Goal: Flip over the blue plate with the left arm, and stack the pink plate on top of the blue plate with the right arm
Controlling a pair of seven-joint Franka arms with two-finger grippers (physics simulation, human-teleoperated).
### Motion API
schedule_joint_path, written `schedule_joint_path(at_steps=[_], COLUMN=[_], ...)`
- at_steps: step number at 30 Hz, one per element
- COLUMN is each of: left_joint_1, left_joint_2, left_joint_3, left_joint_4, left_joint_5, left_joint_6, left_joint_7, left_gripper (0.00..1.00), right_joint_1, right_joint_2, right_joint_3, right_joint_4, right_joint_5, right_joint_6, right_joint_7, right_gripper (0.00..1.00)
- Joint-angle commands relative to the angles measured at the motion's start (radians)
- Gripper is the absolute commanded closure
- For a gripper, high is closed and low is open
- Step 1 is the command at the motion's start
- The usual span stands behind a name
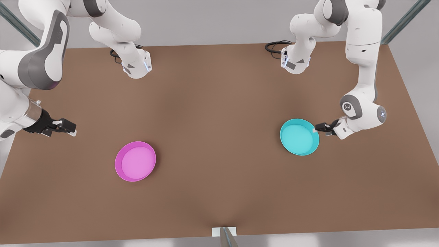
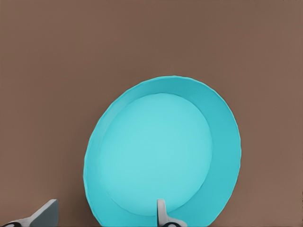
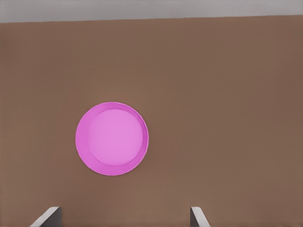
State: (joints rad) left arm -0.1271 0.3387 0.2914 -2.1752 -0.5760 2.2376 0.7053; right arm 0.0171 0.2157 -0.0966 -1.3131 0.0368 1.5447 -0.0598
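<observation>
The brown table point(image 1: 219, 113) carries both dishes, each open side up and well apart from the other, so neither half of the task is finished: nothing is flipped and nothing is stacked.

The left arm point(image 1: 363, 51) stands on the front view's right and reaches down to the blue plate point(image 1: 299, 137). The left gripper point(image 1: 319, 127) is at the plate's rim, on the side nearest that arm. In the left wrist view its fingers point(image 2: 162, 213) are spread wide: one sits over the rim from inside the dish, while the other lies well outside on bare table, so the rim point(image 2: 142, 218) passes between the jaws without being pinched. The plate looks flat on the table, not lifted or tilted. I judge the flip to be at the approach stage, with closing on the rim, lifting and turning all left to do.

The right arm point(image 1: 31, 65) waits on the front view's left. The right gripper point(image 1: 70, 129) hovers with its jaws open and empty; the pink plate point(image 1: 135, 161) lies well ahead of them, apart from both fingers, untouched. Stacking it must follow the flip, so that whole step remains.
</observation>
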Motion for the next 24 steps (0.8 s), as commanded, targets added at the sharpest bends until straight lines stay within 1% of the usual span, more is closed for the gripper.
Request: schedule_joint_path(at_steps=[1, 6, 17, 18, 19, 21, 22, 23, 24], left_joint_1=[0.000, 0.000, 0.000, 0.000, 0.000, 0.000, 0.000, -0.002, -0.002], left_joint_2=[0.006, 0.077, 0.148, 0.149, 0.157, 0.163, 0.163, 0.163, 0.163], left_joint_3=[0.000, 0.000, -0.001, -0.001, -0.001, -0.001, -0.003, -0.005, -0.005], left_joint_4=[0.000, 0.006, 0.071, 0.071, 0.080, 0.083, 0.084, 0.084, 0.084], left_joint_5=[-0.067, -0.067, -0.068, -0.071, -0.073, -0.073, -0.073, -0.073, -0.073], left_joint_6=[0.002, 0.008, 0.022, 0.022, 0.020, 0.020, 0.020, 0.020, 0.020], left_joint_7=[0.006, 0.026, 0.026, 0.025, 0.025, 0.026, 0.026, 0.025, 0.025], left_gripper=[0.00, 0.00, 0.00, 0.06, 0.22, 0.36, 0.39, 0.46, 0.49], right_joint_1=[0.001, 0.004, -0.003, -0.002, -0.002, -0.003, -0.002, -0.002, -0.002], right_joint_2=[0.002, 0.004, 0.002, 0.004, 0.004, 0.004, 0.004, 0.004, 0.004], right_joint_3=[0.000, 0.000, 0.000, 0.000, 0.000, 0.000, 0.000, 0.000, 0.000], right_joint_4=[0.000, -0.002, 0.002, 0.000, 0.000, 0.000, 0.000, 0.000, 0.000], right_joint_5=[0.000, 0.000, 0.002, 0.002, 0.002, 0.002, 0.002, 0.002, 0.002], right_joint_6=[0.000, 0.006, 0.009, 0.017, 0.017, 0.020, 0.018, 0.018, 0.020], right_joint_7=[0.000, 0.002, 0.002, 0.002, 0.002, 0.002, 0.002, 0.002, 0.002], right_gripper=[0.00, 0.00, 0.00, 0.00, 0.00, 0.00, 0.00, 0.00, 0.00])
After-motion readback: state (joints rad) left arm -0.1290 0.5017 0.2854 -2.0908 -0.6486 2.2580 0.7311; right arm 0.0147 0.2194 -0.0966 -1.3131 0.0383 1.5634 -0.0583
